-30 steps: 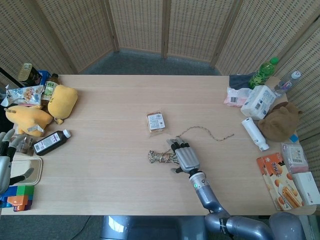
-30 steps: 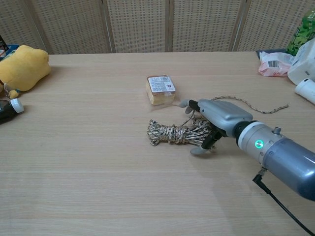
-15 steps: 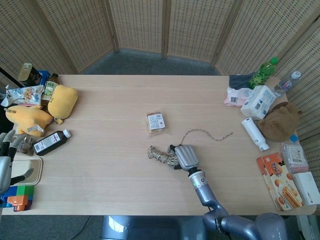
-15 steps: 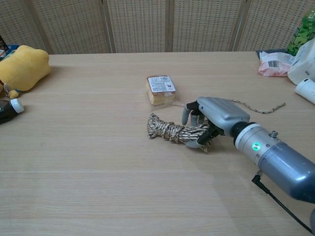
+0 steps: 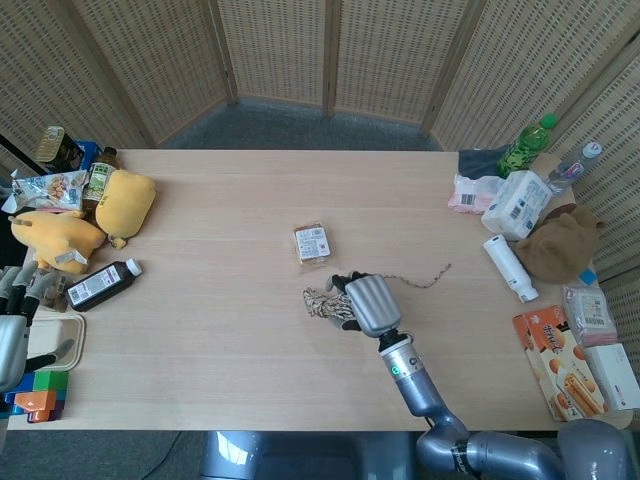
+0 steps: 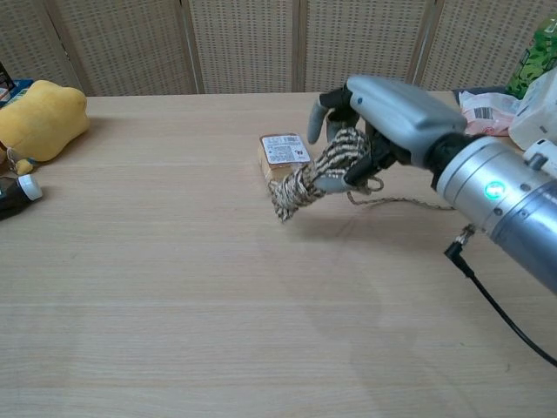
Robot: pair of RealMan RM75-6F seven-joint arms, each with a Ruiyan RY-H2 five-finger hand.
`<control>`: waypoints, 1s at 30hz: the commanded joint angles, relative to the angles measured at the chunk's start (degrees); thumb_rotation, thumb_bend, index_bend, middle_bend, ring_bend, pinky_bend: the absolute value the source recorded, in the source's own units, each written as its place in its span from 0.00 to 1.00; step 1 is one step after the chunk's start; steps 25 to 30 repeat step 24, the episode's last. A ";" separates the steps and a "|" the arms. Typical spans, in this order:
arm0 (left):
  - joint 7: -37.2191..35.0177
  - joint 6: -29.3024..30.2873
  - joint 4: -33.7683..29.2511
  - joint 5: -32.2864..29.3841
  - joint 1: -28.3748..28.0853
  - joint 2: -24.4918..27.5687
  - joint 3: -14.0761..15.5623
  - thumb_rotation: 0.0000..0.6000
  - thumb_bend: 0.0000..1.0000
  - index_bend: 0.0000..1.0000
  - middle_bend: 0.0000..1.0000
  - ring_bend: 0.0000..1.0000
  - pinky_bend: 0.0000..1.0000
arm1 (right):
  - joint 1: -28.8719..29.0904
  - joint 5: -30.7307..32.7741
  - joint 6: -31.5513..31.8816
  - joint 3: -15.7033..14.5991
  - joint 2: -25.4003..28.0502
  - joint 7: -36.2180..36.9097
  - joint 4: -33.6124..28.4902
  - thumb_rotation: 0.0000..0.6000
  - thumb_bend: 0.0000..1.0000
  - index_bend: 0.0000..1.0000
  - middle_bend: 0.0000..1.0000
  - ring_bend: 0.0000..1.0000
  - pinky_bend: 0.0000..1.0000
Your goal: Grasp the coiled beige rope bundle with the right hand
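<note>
My right hand (image 6: 376, 122) grips the coiled beige rope bundle (image 6: 312, 177) and holds it in the air above the table's middle, its free end tilted down to the left. The head view shows the same hand (image 5: 367, 303) with the bundle (image 5: 322, 302) sticking out to its left. A loose strand of rope (image 5: 420, 280) trails from the hand to the right along the tabletop (image 6: 174, 287). My left hand (image 5: 12, 330) stays at the far left edge, fingers apart, holding nothing.
A small wrapped packet (image 5: 313, 243) lies just behind the bundle. Yellow plush toys (image 5: 125, 205) and a dark bottle (image 5: 102, 284) sit at the left. Bottles, tissue packs, a white tube (image 5: 510, 267) and snack boxes (image 5: 560, 362) crowd the right edge.
My right hand closed around the rope bundle and raised it off the table. The loose strand was dragged in toward the hand. The left hand stayed put.
</note>
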 commanded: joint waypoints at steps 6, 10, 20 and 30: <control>-0.79 0.25 -0.69 0.57 0.10 0.54 0.07 1.00 0.00 0.17 0.00 0.00 0.00 | 3.03 2.44 2.27 6.90 6.85 -14.69 -16.84 1.00 0.20 0.44 0.62 0.49 0.64; -1.00 0.40 -0.96 0.70 0.18 0.75 0.09 1.00 0.00 0.17 0.00 0.00 0.00 | 4.45 4.16 3.01 9.48 7.88 -18.54 -21.45 1.00 0.20 0.44 0.62 0.49 0.64; -0.34 0.28 -1.24 1.25 0.20 0.52 0.52 1.00 0.00 0.17 0.00 0.00 0.00 | 6.82 7.13 4.77 11.73 9.53 -22.87 -27.34 1.00 0.20 0.44 0.62 0.49 0.64; -0.04 0.27 -1.16 1.25 0.23 0.37 0.61 1.00 0.00 0.17 0.00 0.00 0.00 | 7.10 7.38 5.43 11.09 9.98 -23.31 -27.82 1.00 0.20 0.44 0.62 0.49 0.64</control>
